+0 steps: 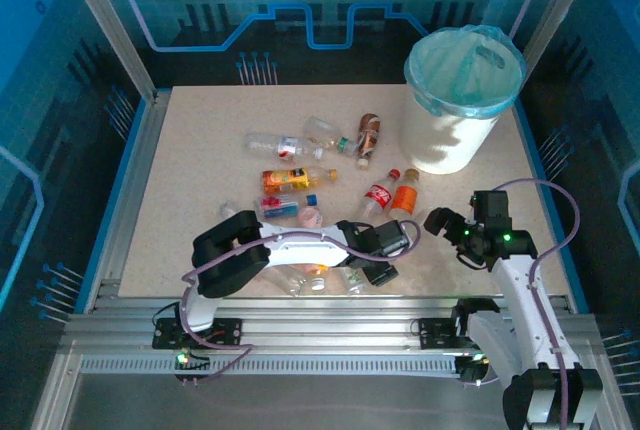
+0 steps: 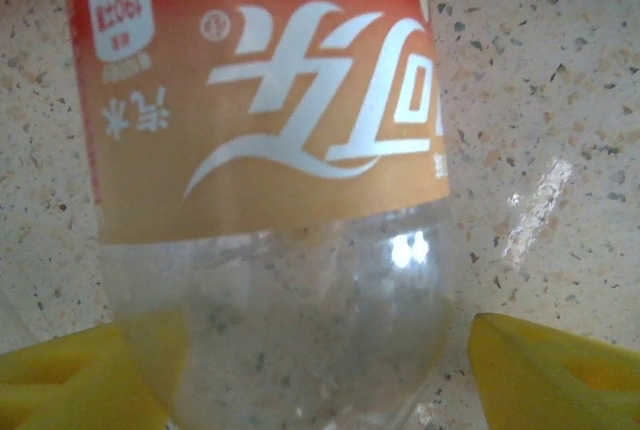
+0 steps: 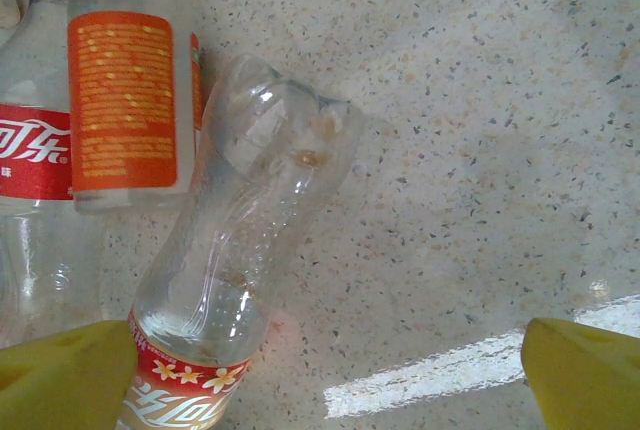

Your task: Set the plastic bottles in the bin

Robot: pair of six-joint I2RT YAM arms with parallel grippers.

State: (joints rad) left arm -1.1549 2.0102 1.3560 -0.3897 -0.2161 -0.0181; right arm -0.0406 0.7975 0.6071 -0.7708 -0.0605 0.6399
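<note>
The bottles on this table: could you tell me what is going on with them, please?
The left hand is open on either side of the shoulder of an orange-labelled bottle lying on the table. The right hand is open too, over a red-labelled bottle lying flat. Other bottles lie scattered beside the bin.

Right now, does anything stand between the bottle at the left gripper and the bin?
Partly. An orange-labelled bottle and a red-labelled bottle sit just beyond the flower-labelled bottle at the left gripper, toward the bin. Lifted above them, nothing visible blocks the way.
</note>
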